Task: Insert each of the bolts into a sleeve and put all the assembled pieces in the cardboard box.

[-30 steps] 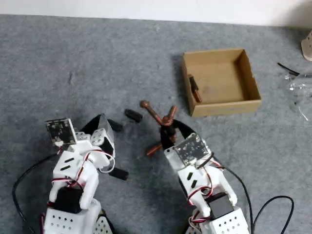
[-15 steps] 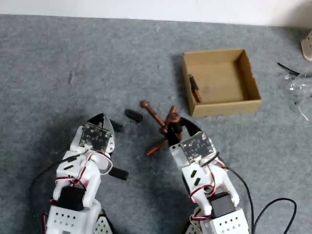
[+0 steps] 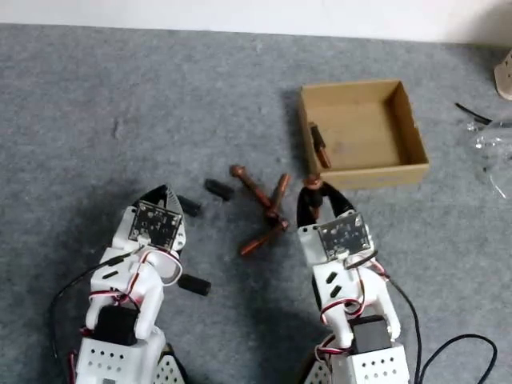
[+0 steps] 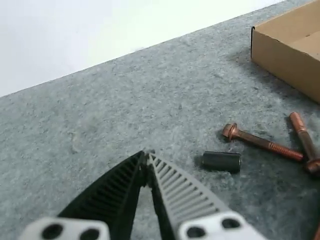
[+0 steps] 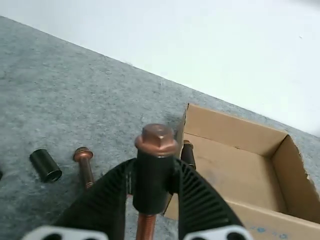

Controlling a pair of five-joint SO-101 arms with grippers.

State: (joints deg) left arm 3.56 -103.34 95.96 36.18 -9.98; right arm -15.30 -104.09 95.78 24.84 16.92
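Grey felt-covered table [image 3: 96,104] under everything.

Farthest left of the open brown cardboard box [image 3: 368,178] and well apart from it: left gripper [image 3: 166,190], black ribbed fingers [image 4: 175,185] pressed together at the tips, pinching nothing, low over the felt. Touching or just beside that gripper, on its side toward the box: first short black cylindrical sleeve [image 3: 190,206], lying flat. Farther from the box, by the left arm's white body: small black piece [image 3: 194,284], kind not clear.

Closer to the box, second short black cylindrical sleeve [image 3: 218,190], on its side and apart from the first. Next toward the box, three loose bolts in a loose cluster:
- long copper-coloured flanged bolt [image 3: 250,186], head pointing away from the box
- second copper-coloured bolt [image 3: 280,190], slanted, its lower end meeting the first
- third copper-coloured bolt [image 3: 260,240], lying below the other two, farthest of the three from the box

Just outside the box's near left corner: right gripper [image 3: 314,196], black fingers [image 5: 197,200] pinching an assembled copper bolt in black sleeve [image 5: 154,175], hexagonal head above the sleeve, threaded shank out the other end.

Inside the box, along its left wall: one more bolt-and-sleeve piece [image 3: 319,146].

Right of the box, at the table's edge: clear plastic item with thin black wires [image 3: 484,132].
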